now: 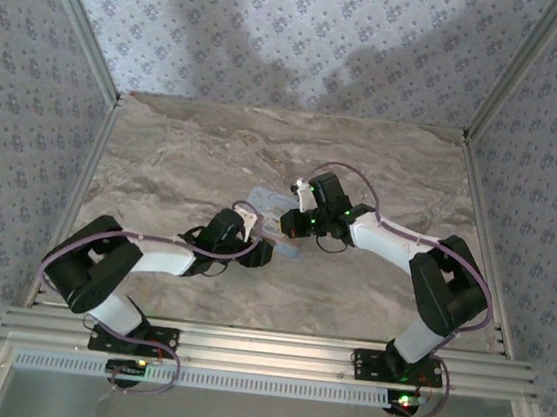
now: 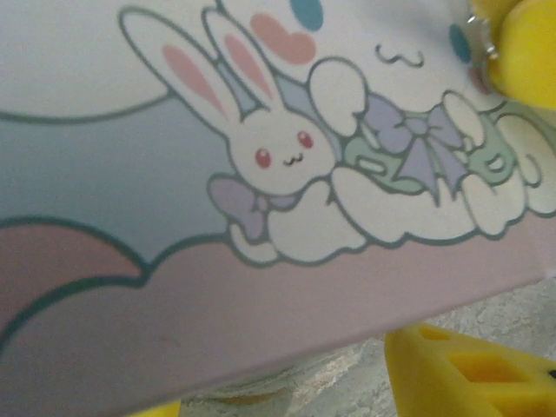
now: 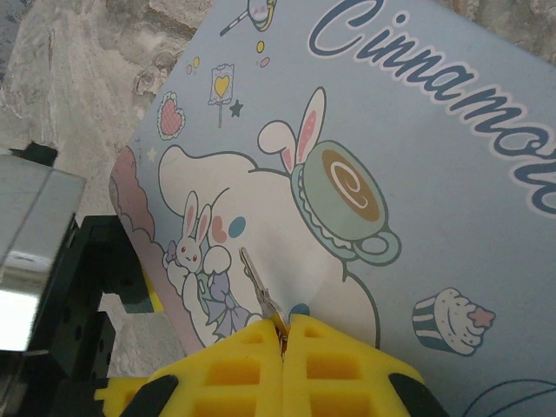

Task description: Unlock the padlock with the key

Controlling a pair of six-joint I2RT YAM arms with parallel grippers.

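Step judged: holding key still over tin. Right gripper was pressed together, pinching key; blade jutted out just above tin lid. Left gripper sat beside tin, partly open. Next move probably called for finding padlock, nowhere in view.

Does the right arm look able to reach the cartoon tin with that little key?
Probably yes. The right hand, shut on the key, is right above the tin with nothing between them; whether the key's tip touches it, I cannot tell.
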